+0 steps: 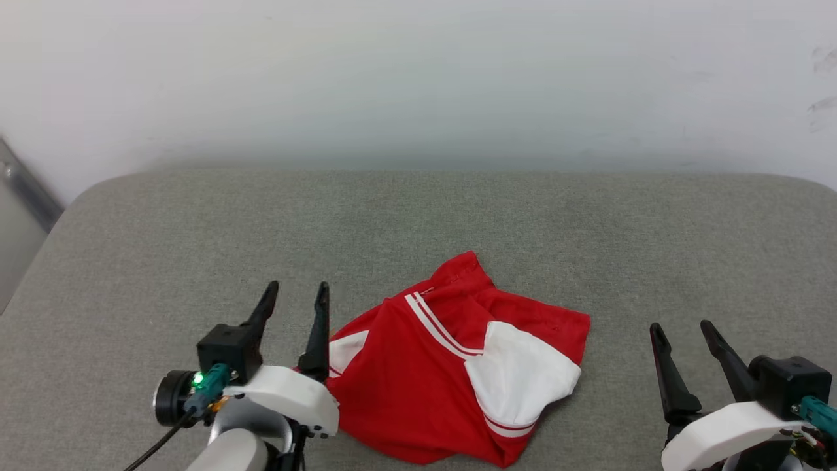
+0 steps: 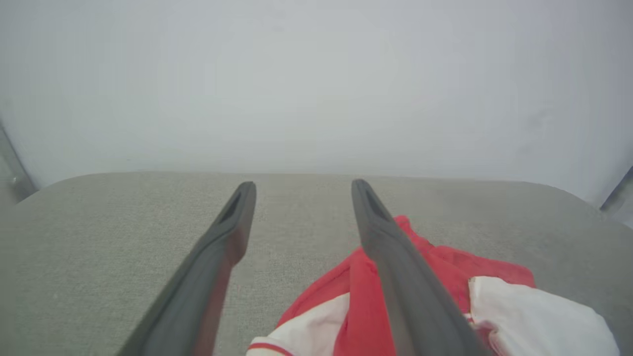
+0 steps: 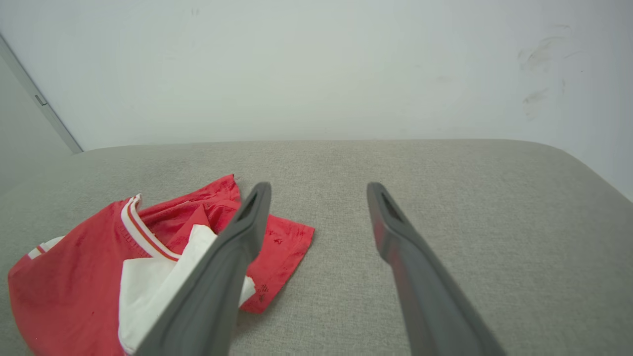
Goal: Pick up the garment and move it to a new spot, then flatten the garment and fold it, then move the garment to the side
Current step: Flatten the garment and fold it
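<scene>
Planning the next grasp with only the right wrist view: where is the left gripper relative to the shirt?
Observer: The left gripper sits just beside the garment, at its left edge, jaws open.
Operator: Any fabric between its fingers?
Observer: No. The left wrist view shows bare grey cushion between their tips, and the red cloth lower down runs behind and past the finger on that view's right.
Operator: Is my gripper touching the shirt?
Observer: No. In the head view the right gripper is open and well clear of it.
</scene>
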Robot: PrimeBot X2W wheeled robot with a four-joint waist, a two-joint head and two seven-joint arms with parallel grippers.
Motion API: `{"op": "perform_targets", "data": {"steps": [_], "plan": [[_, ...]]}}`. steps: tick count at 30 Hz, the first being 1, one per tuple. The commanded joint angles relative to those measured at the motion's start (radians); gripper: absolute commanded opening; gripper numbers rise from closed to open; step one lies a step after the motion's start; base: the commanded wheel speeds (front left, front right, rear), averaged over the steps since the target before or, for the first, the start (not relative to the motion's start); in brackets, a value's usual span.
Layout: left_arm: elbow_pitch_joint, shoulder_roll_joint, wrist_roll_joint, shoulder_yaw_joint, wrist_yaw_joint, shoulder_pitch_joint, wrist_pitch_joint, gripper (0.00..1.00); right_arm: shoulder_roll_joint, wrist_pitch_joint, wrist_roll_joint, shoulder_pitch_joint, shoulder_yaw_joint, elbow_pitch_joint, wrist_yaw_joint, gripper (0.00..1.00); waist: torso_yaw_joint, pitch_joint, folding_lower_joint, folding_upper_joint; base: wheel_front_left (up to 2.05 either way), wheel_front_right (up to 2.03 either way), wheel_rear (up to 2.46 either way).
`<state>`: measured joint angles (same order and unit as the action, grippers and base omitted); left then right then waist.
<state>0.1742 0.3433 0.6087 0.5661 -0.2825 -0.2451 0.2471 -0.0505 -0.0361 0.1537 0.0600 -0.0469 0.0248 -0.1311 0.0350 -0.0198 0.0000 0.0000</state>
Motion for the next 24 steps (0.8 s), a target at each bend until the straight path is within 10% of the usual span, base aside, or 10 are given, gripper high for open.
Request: {"op": "perform_targets", "data": {"steps": [1,8,24], "plan": [[-0.005,0.005,0.001,-0.007,-0.005,0.015,0.005,1.00,0.001,-0.001,-0.001,0.010,0.001,0.004,0.001,1.00,0.003,-0.002,0.0000,0.0000,0.00,0.00,0.00],[-0.042,0.044,-0.007,-0.060,-0.029,0.069,0.013,1.00,0.001,-0.069,0.014,0.031,-0.006,-0.010,0.001,1.00,0.020,-0.007,0.0000,0.0000,0.00,0.00,0.00],[-0.073,0.034,-0.059,-0.019,-0.008,0.005,0.012,1.00,-0.173,-0.710,0.189,-0.229,0.206,-0.080,0.001,1.00,0.121,0.125,0.0000,0.0000,0.00,0.00,0.00]]}}
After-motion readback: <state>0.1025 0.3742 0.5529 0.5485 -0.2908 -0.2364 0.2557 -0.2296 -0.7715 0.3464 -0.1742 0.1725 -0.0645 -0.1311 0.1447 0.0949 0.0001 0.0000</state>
